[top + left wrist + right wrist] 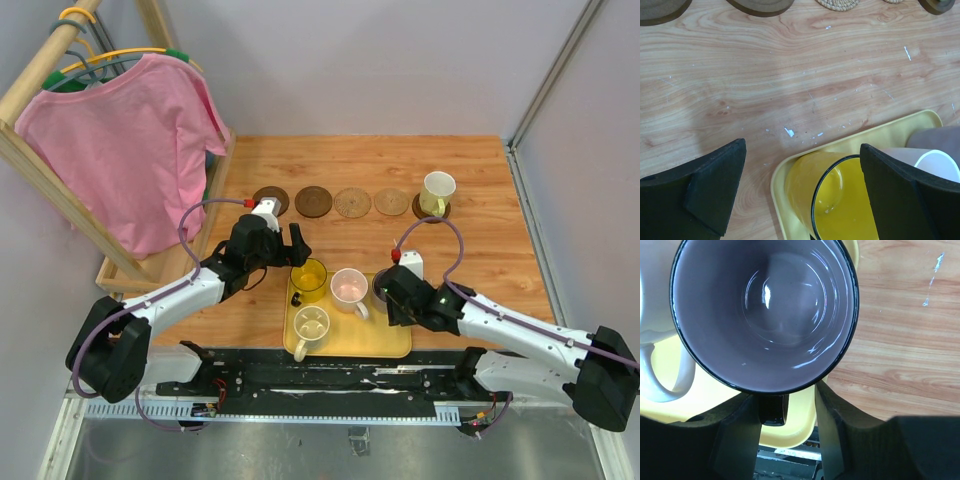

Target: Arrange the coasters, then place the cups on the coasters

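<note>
Right tool (784,405) straddles the purple cup's (765,315) handle (771,412), not clamped yet, so an off-centre pinch could easily tip it. Left tool (802,150) just hangs wide open.

Five coasters (352,203) lie in a row, green cup (437,192) upright on the rightmost. Yellow cup (308,280), pink cup (349,287), cream cup (311,325) and purple cup (765,315) stand on the tray (385,340).

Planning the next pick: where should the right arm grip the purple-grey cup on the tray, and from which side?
By its dark handle, coming in from the right arm's own side of the yellow tray. The purple-grey cup stands upright with that handle pointing back at the right gripper, between its open jaws. The round body looks too wide for them.
</note>
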You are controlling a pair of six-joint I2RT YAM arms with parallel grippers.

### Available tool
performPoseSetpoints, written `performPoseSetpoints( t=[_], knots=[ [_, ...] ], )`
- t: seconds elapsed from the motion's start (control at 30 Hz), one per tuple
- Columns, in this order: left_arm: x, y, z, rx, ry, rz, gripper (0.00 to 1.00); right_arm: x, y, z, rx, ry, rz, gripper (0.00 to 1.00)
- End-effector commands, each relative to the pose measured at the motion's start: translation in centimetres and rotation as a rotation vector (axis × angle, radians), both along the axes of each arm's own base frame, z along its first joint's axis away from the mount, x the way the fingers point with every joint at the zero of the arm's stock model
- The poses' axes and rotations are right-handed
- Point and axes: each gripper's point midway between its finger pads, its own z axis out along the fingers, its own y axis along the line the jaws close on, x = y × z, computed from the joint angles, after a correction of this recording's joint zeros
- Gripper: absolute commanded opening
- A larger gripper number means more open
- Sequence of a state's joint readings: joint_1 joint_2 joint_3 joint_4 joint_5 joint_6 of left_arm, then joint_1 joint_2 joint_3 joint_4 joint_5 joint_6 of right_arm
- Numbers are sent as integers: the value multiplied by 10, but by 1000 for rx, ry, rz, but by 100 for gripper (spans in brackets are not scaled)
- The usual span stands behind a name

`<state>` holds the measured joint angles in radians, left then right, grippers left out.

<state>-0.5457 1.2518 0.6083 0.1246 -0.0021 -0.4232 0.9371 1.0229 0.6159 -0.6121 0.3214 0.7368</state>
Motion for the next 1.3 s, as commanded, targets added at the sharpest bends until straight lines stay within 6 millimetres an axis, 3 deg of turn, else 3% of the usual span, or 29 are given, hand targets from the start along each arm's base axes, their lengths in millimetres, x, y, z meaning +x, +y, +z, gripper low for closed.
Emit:
performPoseSetpoints(
  t=[0.0,0.5,0.57,0.67,0.93,1.27],
  knots=[
    [-2,-2,1,8,-13,-18,100,1,-1,-6,-4,-17,-23,44],
    [-3,-1,1,11,-12,-19,100,5,1,-10,-7,-29,-31,34],
    [-4,-1,-1,14,-9,-19,100,5,0,-11,-13,-27,-32,26],
    [-4,0,-2,16,-6,-18,100,4,-1,-12,-16,-28,-32,2],
    [-3,-1,0,11,-11,-19,100,13,1,3,-19,-78,-9,1],
    [3,-3,12,-2,-49,-11,100,45,9,51,-88,-235,80,1]
  ],
)
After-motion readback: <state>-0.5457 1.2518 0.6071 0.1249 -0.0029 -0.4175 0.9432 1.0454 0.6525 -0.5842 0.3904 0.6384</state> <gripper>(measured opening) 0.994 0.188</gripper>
